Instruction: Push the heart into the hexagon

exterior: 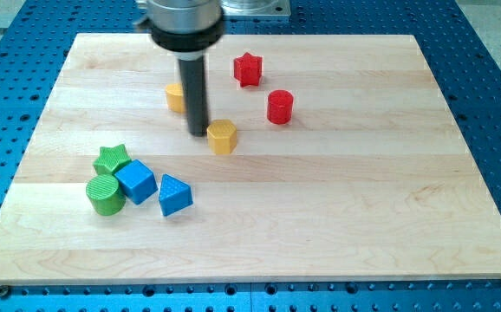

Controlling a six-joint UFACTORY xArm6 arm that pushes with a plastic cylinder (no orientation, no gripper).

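Wooden surface (pixel 337 217), blocks scattered.
My tip (pixel 198 133) holds nothing, between yellow heart (pixel 175 97) and yellow hexagon (pixel 223 136).

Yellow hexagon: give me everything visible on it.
The yellow hexagon is a small matte, plastic-looking block with a flat six-sided top and short vertical walls, standing flat on the wooden board near its centre. My tip sits just off its view-left side, close; contact cannot be told. No other block touches it.

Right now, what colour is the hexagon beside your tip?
Yellow hexagon, just right of my tip; camera view.
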